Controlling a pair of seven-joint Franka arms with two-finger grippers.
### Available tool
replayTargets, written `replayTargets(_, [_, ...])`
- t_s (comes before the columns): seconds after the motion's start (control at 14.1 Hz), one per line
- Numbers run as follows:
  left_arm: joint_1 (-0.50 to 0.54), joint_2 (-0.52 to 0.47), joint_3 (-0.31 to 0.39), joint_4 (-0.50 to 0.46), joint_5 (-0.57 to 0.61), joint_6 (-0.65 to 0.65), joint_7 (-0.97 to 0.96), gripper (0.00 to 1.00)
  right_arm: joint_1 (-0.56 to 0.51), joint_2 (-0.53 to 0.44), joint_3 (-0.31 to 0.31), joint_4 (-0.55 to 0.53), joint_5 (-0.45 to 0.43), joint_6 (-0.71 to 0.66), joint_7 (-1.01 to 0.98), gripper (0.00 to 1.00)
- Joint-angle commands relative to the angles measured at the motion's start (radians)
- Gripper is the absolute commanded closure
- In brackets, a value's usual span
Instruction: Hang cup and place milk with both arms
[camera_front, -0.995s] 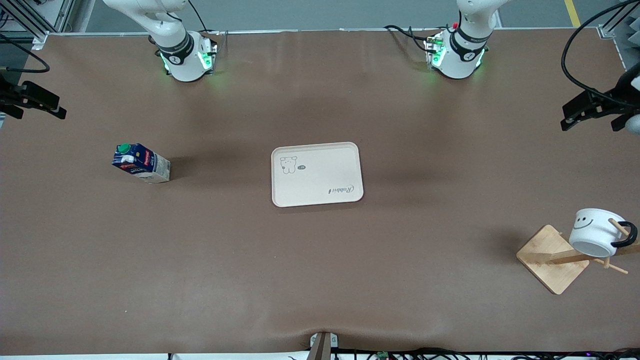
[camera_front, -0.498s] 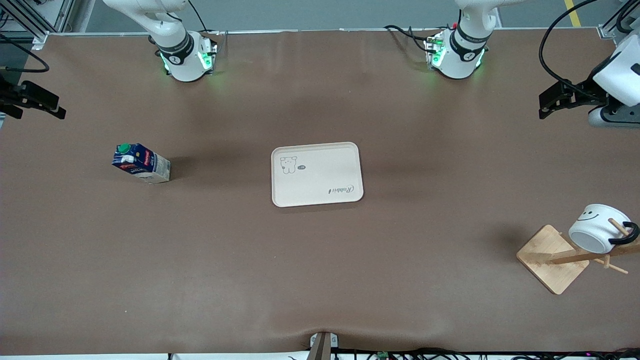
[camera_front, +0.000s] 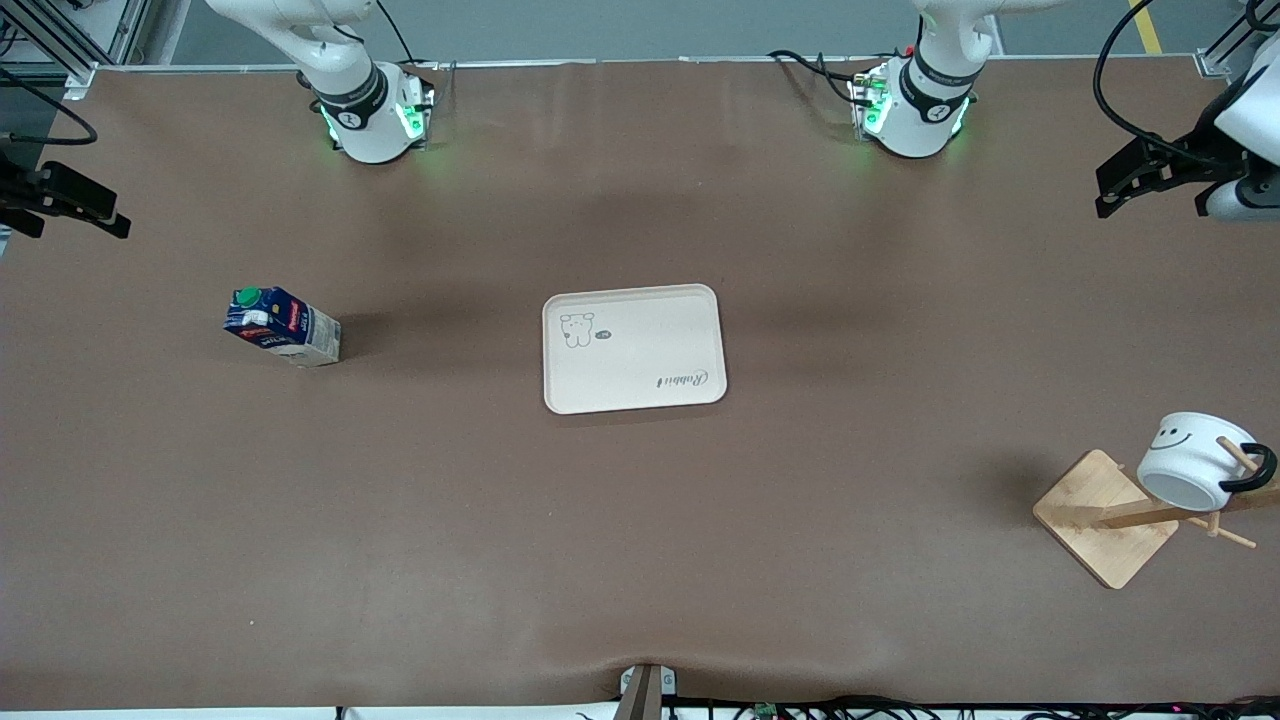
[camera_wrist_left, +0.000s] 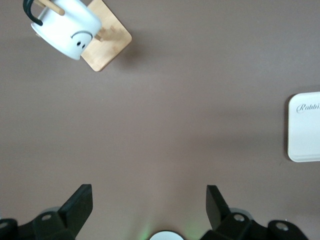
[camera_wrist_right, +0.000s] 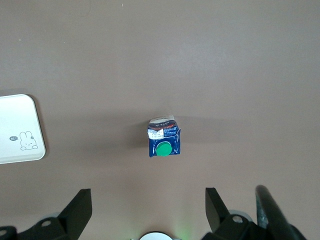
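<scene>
**Cup hung, milk yet to be placed: where it could slip**

Low in the front frame, at the left arm's end of the counter (camera_front: 800, 560), the cup (camera_front: 1190, 462) hung by its black handle on a peg of the wooden rack (camera_front: 1105, 520), tilted mouth-down. I judged that half done. The left end effector (camera_wrist_left: 148, 200) hovered spread wide and empty, high in the frame over the counter's edge.

The milk (camera_front: 283, 326) stood upright toward the right arm's end, well apart from the tray (camera_front: 633, 348) at mid-frame. The right end effector (camera_wrist_right: 148, 200) hung above it, also wide open and holding nothing.

My worries were these. The carton was tall on a small base, so one finger landing early could topple it. A pinch high near the green cap might slide off the sloped top. Any left-arm brush against the rack could shake the cup off its peg.
</scene>
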Motion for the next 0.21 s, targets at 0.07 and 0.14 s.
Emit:
replayTargets(0.07, [-0.015, 0.014, 0.015, 0.022, 0.007, 0.028, -0.008, 0.00, -0.002, 0.014, -0.001, 0.028, -0.016, -0.013, 0.017, 0.00])
replayTargets(0.14, [-0.013, 0.024, 0.015, 0.043, 0.007, 0.026, -0.010, 0.00, -0.002, 0.013, -0.001, 0.028, -0.016, -0.013, 0.017, 0.00])
